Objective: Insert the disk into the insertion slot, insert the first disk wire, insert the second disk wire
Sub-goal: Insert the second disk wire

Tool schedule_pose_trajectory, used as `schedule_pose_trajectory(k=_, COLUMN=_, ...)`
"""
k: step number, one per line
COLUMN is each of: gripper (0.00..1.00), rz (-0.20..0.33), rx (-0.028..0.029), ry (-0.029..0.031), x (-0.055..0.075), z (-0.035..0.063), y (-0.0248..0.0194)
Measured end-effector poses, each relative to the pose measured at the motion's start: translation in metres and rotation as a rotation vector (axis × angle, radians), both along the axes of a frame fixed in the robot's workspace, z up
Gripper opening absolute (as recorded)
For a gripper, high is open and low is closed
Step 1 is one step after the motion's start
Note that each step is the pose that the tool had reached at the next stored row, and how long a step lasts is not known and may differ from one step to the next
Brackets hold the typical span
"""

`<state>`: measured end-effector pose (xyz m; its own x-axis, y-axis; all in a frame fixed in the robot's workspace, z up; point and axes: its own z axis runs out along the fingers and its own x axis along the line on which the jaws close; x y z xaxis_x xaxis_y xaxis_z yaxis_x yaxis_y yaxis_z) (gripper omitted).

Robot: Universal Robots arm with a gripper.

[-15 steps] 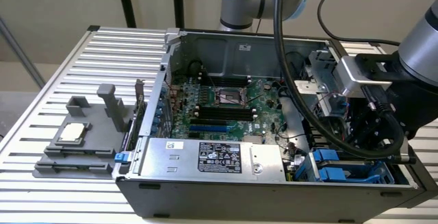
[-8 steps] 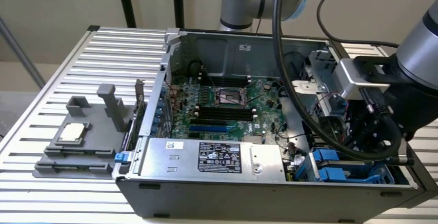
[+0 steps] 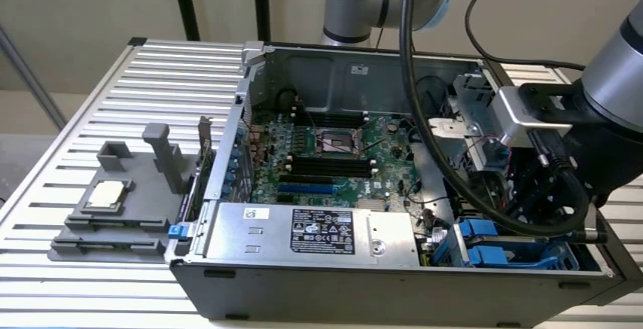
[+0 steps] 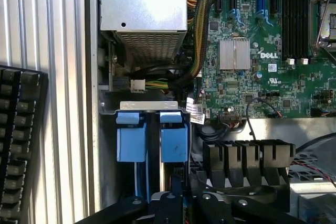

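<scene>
Blue latch tabs marked the drive cage bay in the open computer case; the gripper hung closed just above them, most likely holding something thin. I could not pick out the disk itself.

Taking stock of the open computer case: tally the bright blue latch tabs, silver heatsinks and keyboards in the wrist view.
Blue latch tabs: 2
Silver heatsinks: 1
Keyboards: 1
Total: 4
</scene>
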<state>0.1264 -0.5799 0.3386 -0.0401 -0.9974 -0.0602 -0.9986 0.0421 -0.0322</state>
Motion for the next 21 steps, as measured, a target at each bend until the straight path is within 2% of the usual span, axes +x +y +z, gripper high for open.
schedule_pose_trajectory(k=5, gripper=0.17, rz=0.001, rx=-0.0009, ry=0.0000, x=-0.0035, z=0.0099, y=-0.0008)
schedule_pose_trajectory(k=13, gripper=0.17, rz=0.004, rx=0.0002, ry=0.0000, x=-0.0037, z=0.0100, y=-0.0010)
schedule_pose_trajectory(k=21, gripper=0.17, rz=0.012, rx=0.0073, ry=0.0000, x=-0.0008, z=0.0059, y=-0.0010)
